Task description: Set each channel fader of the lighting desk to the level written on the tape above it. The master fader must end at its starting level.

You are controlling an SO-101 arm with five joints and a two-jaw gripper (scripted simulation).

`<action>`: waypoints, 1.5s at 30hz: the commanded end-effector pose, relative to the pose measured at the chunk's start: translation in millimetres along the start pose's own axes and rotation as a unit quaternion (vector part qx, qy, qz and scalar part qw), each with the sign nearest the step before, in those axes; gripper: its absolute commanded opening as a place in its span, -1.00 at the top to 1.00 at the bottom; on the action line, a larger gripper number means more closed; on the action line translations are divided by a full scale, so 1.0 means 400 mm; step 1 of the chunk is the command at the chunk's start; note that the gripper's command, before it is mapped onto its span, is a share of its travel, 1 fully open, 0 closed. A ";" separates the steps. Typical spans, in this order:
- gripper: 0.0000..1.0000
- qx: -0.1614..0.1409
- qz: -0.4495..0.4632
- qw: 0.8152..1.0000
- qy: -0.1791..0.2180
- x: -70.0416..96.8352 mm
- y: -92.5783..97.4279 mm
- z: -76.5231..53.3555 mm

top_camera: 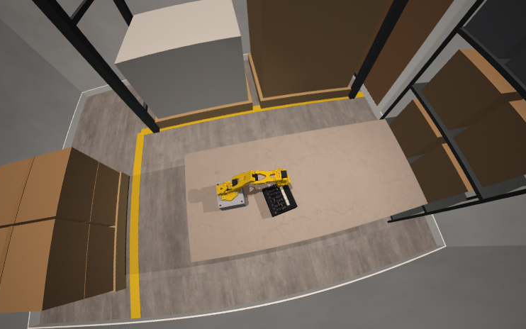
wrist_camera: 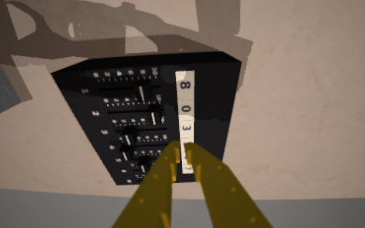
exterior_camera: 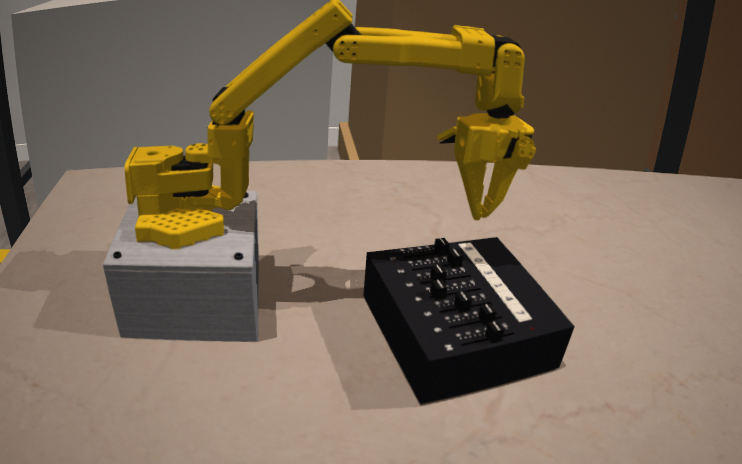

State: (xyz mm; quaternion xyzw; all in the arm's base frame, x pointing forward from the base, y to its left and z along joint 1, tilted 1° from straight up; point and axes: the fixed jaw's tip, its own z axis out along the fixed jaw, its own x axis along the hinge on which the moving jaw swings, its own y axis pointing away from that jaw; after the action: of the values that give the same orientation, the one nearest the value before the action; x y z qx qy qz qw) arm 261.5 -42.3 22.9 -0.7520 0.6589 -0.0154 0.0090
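The black lighting desk [exterior_camera: 466, 317] lies on the table to the right of my base; it also shows in the overhead view [top_camera: 279, 199] and in the wrist view [wrist_camera: 152, 118]. It has several faders in rows, each with a black cap [exterior_camera: 441, 246]. A white tape strip [exterior_camera: 495, 280] with numbers runs along the desk's right side; in the wrist view I read 8, 0, 3 on the tape [wrist_camera: 185, 105], and my fingers hide its lower part. My gripper [exterior_camera: 482, 214] is shut and empty. It points down and hovers above the desk's far edge, touching nothing.
My base sits on a grey block [exterior_camera: 183, 282] left of the desk. Brown boxes [top_camera: 48, 228] stand off the table to the left, and shelving with boxes [top_camera: 473, 135] to the right. Tall crates [top_camera: 183, 57] stand behind.
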 end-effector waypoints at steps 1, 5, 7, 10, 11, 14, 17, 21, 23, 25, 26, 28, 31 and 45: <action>1.00 -0.009 -0.001 1.000 -0.003 0.004 0.004 0.004; 1.00 -0.009 -0.001 1.000 -0.003 0.004 0.004 0.004; 1.00 -0.009 -0.001 1.000 -0.003 0.004 0.004 0.004; 1.00 -0.009 -0.001 1.000 -0.003 0.004 0.004 0.004; 1.00 -0.009 -0.001 1.000 -0.003 0.004 0.004 0.004; 1.00 -0.009 -0.001 1.000 -0.003 0.004 0.004 0.004; 1.00 -0.009 -0.001 1.000 -0.003 0.004 0.004 0.004; 1.00 -0.009 -0.001 1.000 -0.003 0.004 0.004 0.004; 1.00 -0.009 -0.001 1.000 -0.003 0.005 0.004 0.005; 1.00 -0.009 -0.001 1.000 -0.003 0.006 0.003 0.007; 1.00 -0.009 -0.001 1.000 -0.003 0.008 0.003 0.008; 1.00 -0.009 -0.001 1.000 -0.003 0.010 0.003 0.009; 1.00 -0.009 -0.001 1.000 -0.003 0.012 0.002 0.012; 1.00 -0.009 -0.001 1.000 -0.003 0.013 0.002 0.012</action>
State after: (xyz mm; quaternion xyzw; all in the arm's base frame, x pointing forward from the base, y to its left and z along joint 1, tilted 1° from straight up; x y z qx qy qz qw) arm 263.8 -46.0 20.5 -0.7520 0.6589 -0.0146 0.0083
